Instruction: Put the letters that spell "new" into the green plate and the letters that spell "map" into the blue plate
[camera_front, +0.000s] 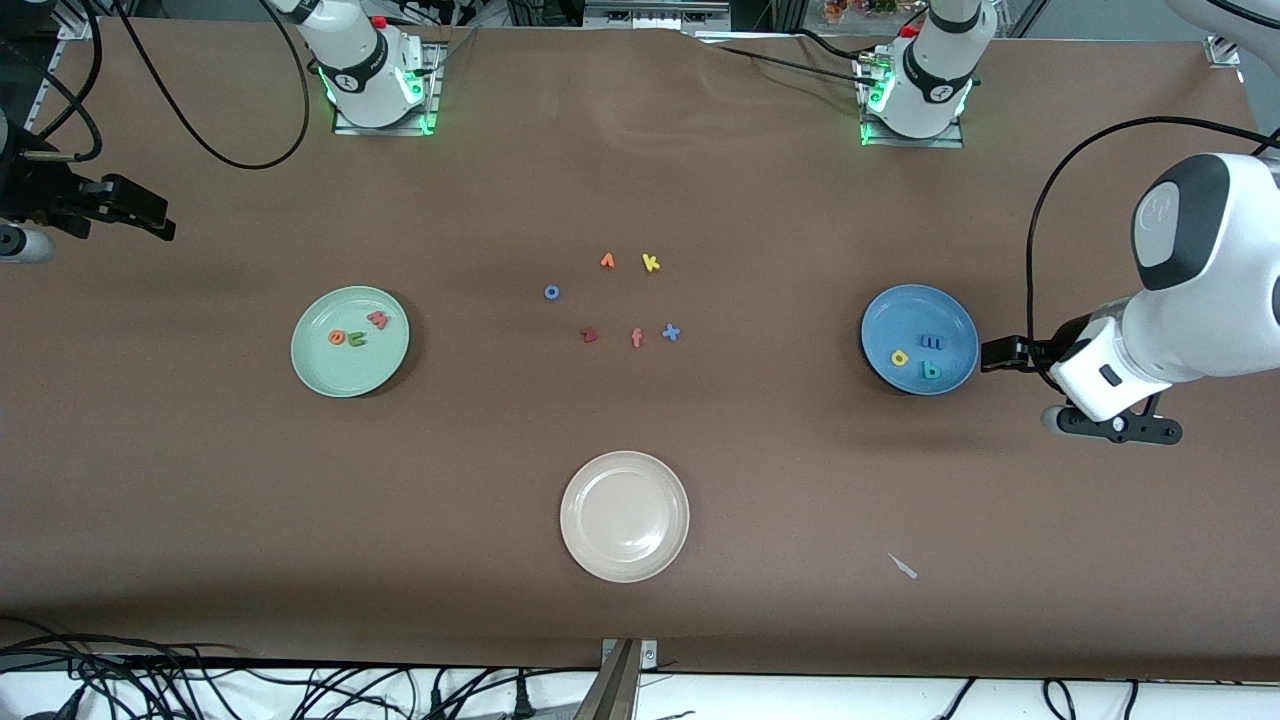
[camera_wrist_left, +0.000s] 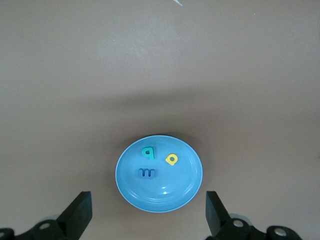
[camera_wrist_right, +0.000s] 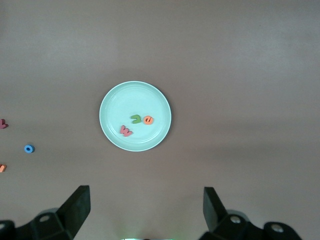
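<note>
The left claw (camera_wrist_left: 147, 220) hangs wide open and empty above the desk (camera_front: 640, 450) just off the blue plate (camera_front: 950, 310), at the left arm's end; the right claw (camera_wrist_right: 145, 220) is likewise spread open, holding nothing, over the right arm's end, well apart from the green plate (camera_front: 330, 370). In the green plate lie the olive n (camera_front: 357, 340), the orange e (camera_front: 337, 337) and the pink w (camera_front: 378, 319), close together and all inside the rim. In the blue plate lie the light-blue m (camera_front: 932, 341), the teal p (camera_front: 931, 371) and the yellow a (camera_front: 899, 357), also well inside. Both words look sorted, so the step in hand appears to be only backing off and finishing. To do that well, each arm should lift straight up and away without sweeping low across a plate, since such light foam pieces would likely skip out at a nudge. The leftovers stay between the plates: the k (camera_front: 651, 263), the f (camera_front: 636, 338), the x (camera_front: 671, 333), the z (camera_front: 589, 335), a blue ring (camera_front: 551, 292) and one more orange letter (camera_front: 607, 261). The white plate (camera_front: 625, 570), nearest the front camera, holds nothing and needs nothing.
</note>
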